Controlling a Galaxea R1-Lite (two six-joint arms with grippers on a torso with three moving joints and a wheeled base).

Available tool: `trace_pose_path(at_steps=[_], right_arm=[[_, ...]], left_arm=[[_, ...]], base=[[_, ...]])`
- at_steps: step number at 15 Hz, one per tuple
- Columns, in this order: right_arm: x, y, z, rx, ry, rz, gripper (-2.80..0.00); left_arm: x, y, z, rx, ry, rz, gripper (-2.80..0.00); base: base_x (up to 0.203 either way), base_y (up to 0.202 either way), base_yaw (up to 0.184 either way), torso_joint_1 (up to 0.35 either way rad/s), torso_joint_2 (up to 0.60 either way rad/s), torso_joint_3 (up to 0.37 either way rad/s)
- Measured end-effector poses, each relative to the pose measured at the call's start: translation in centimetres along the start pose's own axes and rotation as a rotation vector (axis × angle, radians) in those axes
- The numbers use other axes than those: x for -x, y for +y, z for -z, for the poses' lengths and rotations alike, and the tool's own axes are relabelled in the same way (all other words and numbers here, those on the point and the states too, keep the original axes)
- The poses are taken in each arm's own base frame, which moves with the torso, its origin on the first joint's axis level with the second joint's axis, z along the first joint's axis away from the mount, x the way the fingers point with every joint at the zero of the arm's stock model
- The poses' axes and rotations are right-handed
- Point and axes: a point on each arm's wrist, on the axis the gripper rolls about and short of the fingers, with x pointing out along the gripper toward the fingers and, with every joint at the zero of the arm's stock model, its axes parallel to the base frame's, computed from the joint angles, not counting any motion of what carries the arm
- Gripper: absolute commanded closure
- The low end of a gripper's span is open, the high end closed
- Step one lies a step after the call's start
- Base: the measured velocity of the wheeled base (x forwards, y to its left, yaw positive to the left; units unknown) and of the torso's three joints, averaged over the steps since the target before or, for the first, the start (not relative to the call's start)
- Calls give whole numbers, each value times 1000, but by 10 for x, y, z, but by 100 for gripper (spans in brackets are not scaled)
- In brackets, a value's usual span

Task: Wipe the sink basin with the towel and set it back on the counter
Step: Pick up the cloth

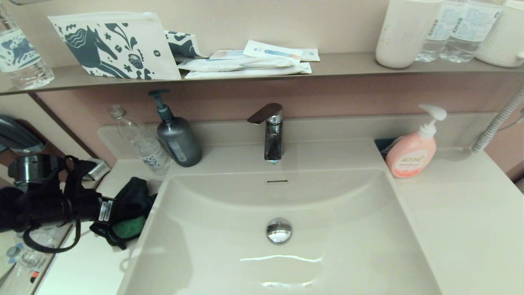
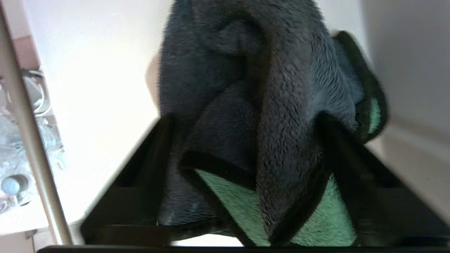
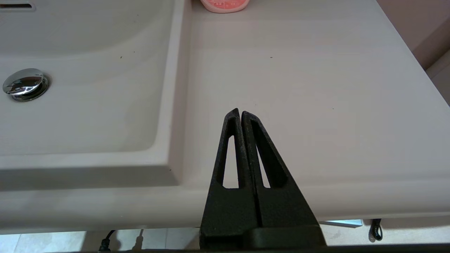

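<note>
The dark grey-black towel (image 1: 132, 201) with its green inner face is bunched up in my left gripper (image 1: 125, 215), just above the counter (image 1: 88, 272) at the sink basin's (image 1: 352, 233) left rim. In the left wrist view the towel (image 2: 267, 105) fills the gap between the fingers of the left gripper (image 2: 246, 121), which is shut on it. The basin holds a chrome drain plug (image 1: 278, 230) and a slit overflow hole (image 1: 276, 181). My right gripper (image 3: 240, 111) is shut and empty over the counter's (image 3: 316, 88) front edge, right of the basin (image 3: 88, 112); the head view does not show it.
A chrome tap (image 1: 271, 133) stands behind the basin. A grey pump bottle (image 1: 178, 141) and a clear plastic bottle (image 1: 141, 141) stand at the back left, a pink soap dispenser (image 1: 411, 155) at the back right. A shelf (image 1: 348, 65) above carries packets and bottles.
</note>
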Motion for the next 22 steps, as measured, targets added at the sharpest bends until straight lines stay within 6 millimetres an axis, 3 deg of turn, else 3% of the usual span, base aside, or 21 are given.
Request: trace_pose_path(at_steps=[5,10,13,18,22], right_arm=[[0,0,0,0,0,0,0],[0,0,0,0,0,0,0],[0,0,0,0,0,0,0],[0,0,0,0,0,0,0],[0,0,0,0,0,0,0]], left_arm=[[1,1,-1,-1,-4,-3,0],[23,3,-2,54,-1,-24,0],[54,-7,-3,96,30,-14,0],[125,-38,-6,198,21,-18,0],[174,-65,6,252,24,-18,0]], base=[[0,0,0,0,0,0],[0,0,0,0,0,0],[0,0,0,0,0,0],[0,0,0,0,0,0],[0,0,0,0,0,0]])
